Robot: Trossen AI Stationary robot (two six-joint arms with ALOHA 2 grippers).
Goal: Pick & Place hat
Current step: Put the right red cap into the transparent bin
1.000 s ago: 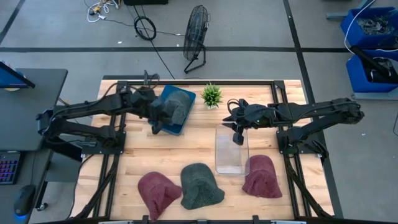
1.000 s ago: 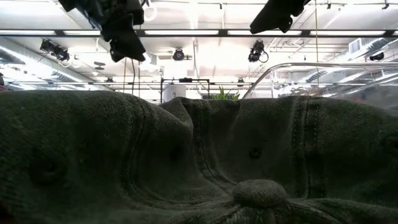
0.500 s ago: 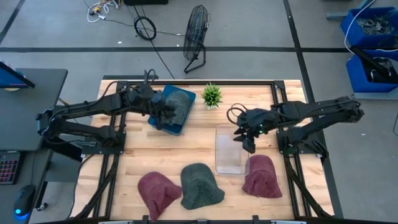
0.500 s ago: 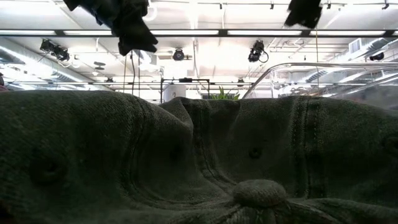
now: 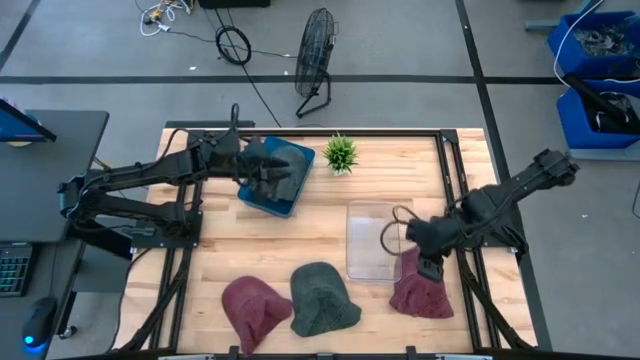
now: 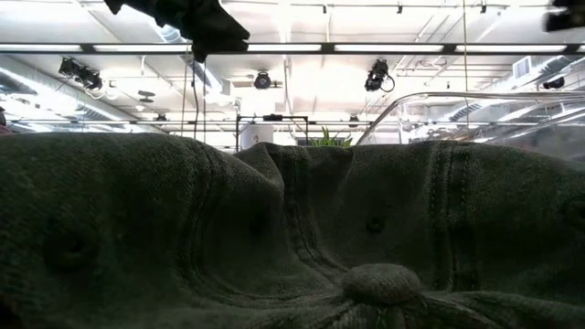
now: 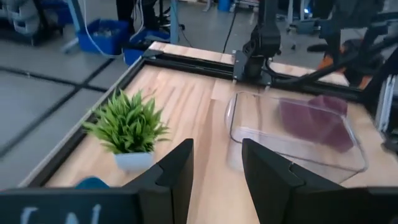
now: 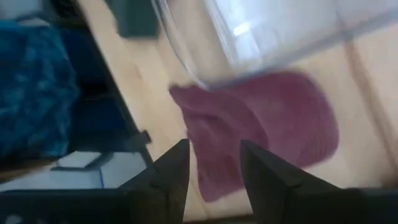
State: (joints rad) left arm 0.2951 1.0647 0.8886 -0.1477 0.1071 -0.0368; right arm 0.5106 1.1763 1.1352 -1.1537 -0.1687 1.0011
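A maroon hat lies flat on the table near the right front; it also shows in the right wrist view. My right gripper hangs open over the hat's far edge, touching nothing. A grey-green hat lies in a blue bin at the far left. My left gripper is open and empty above that bin, pointing toward the table's right side. Another maroon hat and a dark green hat lie at the near edge.
A clear plastic tray stands just left of the right maroon hat; it also shows in the left wrist view. A small potted plant stands at the far middle. The dark green hat fills the low view.
My right gripper has gone from above the clear tray's far end toward the table's near edge and a little right, and now stands over the right maroon hat. My left gripper has risen a little over the blue bin and shifted toward the far right. The hats have stayed put.
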